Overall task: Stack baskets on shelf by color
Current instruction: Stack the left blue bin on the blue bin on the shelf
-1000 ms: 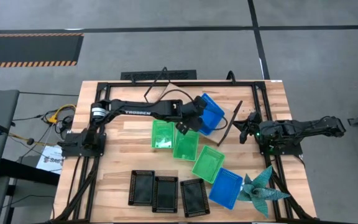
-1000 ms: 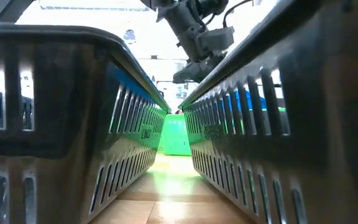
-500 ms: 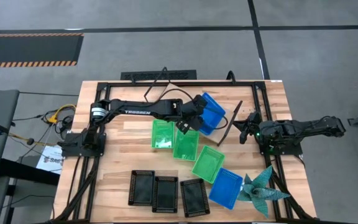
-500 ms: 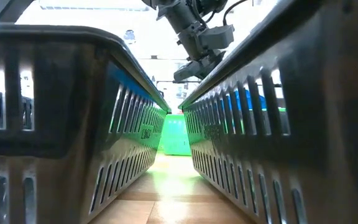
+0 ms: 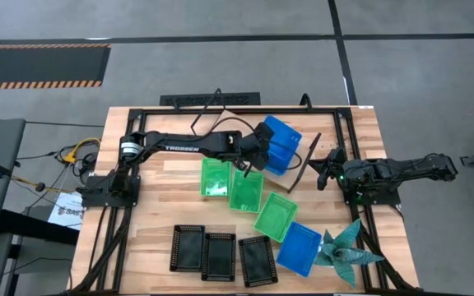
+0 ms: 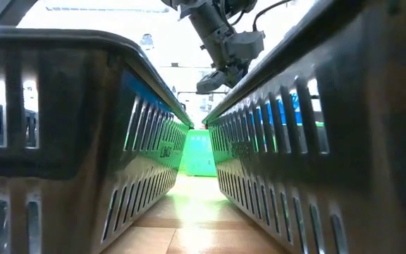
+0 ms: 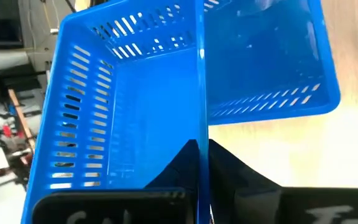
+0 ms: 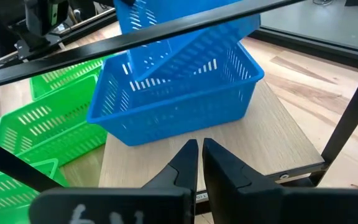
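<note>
Your left gripper (image 5: 260, 153) is clamped on the wall of a blue basket (image 5: 280, 140), holding it tilted over a second blue basket (image 8: 179, 99) that sits on the shelf (image 8: 278, 140). Your right gripper (image 5: 329, 171) waits pinched together with nothing in it, just beside the shelf. Third blue basket (image 5: 299, 247) lies near the teal star (image 5: 344, 251); three green baskets (image 5: 245, 193) mid-table, three black baskets (image 5: 218, 253) along the near edge.
</note>
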{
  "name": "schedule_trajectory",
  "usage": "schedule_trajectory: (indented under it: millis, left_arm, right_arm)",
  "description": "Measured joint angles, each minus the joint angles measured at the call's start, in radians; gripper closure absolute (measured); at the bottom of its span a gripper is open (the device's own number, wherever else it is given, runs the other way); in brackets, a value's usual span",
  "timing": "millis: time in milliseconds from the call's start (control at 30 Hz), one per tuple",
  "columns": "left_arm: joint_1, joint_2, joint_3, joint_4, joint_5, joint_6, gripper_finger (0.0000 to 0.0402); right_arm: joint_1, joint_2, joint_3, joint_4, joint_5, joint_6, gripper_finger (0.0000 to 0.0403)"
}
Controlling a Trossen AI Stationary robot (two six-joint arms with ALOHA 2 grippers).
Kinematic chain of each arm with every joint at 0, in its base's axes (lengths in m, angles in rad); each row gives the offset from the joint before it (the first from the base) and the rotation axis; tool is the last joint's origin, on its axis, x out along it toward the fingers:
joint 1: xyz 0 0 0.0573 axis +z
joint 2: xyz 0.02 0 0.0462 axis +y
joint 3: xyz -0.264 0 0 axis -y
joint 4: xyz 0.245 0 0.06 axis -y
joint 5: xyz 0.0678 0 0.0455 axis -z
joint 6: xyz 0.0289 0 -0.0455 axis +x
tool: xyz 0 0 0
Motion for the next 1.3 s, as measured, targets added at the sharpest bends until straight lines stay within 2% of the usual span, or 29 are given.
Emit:
schedule_trajectory:
  millis: [400, 500, 767, 933, 1067, 1200, 1300]
  left_arm:
    - [-0.053, -0.012, 0.001, 0.003, 0.026, 0.170, 0.0401]
    - [-0.054, -0.031, 0.001, 0.007, -0.003, 0.224, 0.0401]
    - [-0.066, -0.145, 0.002, -0.059, 0.000, 0.375, 0.0401]
    - [-0.088, -0.200, 0.002, -0.131, 0.052, 0.515, 0.0401]
    - [-0.098, -0.211, 0.002, -0.150, 0.035, 0.518, 0.0401]
    - [-0.086, -0.212, 0.002, -0.158, 0.132, 0.525, 0.0401]
    - [-0.070, -0.200, -0.001, -0.171, 0.179, 0.667, 0.0401]
  right_arm:
    - [0.000, 0.000, 0.000, 0.000, 0.000, 0.000, 0.0352]
    - [0.000, 0.000, 0.000, 0.000, 0.000, 0.000, 0.0352]
    - [0.000, 0.000, 0.000, 0.000, 0.000, 0.000, 0.0352]
    - [0.000, 0.000, 0.000, 0.000, 0.000, 0.000, 0.0352]
    - [0.000, 0.000, 0.000, 0.000, 0.001, 0.000, 0.0352]
    - [0.000, 0.000, 0.000, 0.000, 0.000, 0.000, 0.0352]
    - [0.000, 0.000, 0.000, 0.000, 0.000, 0.000, 0.0352]
